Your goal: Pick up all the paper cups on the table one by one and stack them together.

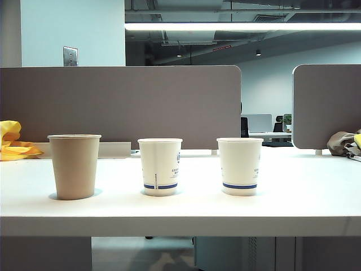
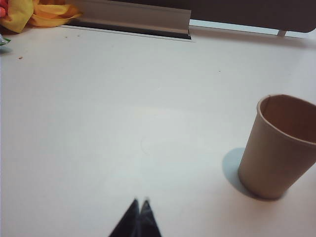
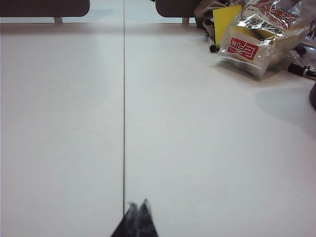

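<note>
Both claws are closed and hold nothing: the left gripper (image 2: pixel 139 203) hovers over bare white table (image 2: pixel 123 123) near the plain brown kraft paper cup (image 2: pixel 279 147); the right gripper (image 3: pixel 138 205) hovers over the table seam, well apart from a crinkled clear snack bag (image 3: pixel 259 34). From the front, that cup (image 1: pixel 74 166) stands upright at the left, then two blue-banded white cups (image 1: pixel 160 166) (image 1: pixel 240 166), all unstacked; their insides are hidden. Grey-brown partition panels (image 1: pixel 118 104) stand behind.

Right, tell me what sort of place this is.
Probably an open-plan office: a white desk top backed by grey-brown partition panels, with strip ceiling lights and a monitor and chair behind.
</note>
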You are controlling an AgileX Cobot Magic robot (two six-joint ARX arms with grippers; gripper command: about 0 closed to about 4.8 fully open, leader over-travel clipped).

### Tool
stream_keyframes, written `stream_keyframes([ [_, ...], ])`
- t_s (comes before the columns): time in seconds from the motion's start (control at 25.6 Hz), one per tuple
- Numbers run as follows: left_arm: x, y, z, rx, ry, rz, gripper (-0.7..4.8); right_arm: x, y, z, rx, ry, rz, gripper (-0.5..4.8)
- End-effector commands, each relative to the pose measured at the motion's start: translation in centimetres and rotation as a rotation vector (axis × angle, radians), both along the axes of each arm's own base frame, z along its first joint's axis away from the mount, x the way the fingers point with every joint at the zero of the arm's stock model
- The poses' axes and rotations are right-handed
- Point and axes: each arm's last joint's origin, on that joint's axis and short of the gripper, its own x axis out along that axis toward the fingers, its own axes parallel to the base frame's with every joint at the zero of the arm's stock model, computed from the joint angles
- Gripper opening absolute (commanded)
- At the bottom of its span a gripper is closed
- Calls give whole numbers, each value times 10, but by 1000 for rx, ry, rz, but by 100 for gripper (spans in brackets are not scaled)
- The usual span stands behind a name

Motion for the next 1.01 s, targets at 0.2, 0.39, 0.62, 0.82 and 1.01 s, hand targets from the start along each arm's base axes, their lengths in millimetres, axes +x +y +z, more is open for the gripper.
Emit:
stream_keyframes([
  [0.2, 0, 0, 0, 1, 4, 0, -6, 0, 0, -2, 3, -1, -3, 0],
  [0.39, 0, 0, 0, 1, 4, 0, -6, 0, 0, -1, 3, -2, -3, 0],
  [0.62, 0, 0, 0, -89, 6, 21, -6, 1, 1, -1, 55, -16, 11, -1],
  [0.82, 0, 0, 6, -94, -49, 17, -6, 1, 1, 0, 204, -39, -4, 0],
  [1.01, -1, 0, 23, -143, -157, 19, -6, 2, 3, 8, 251, -112, 64, 0],
])
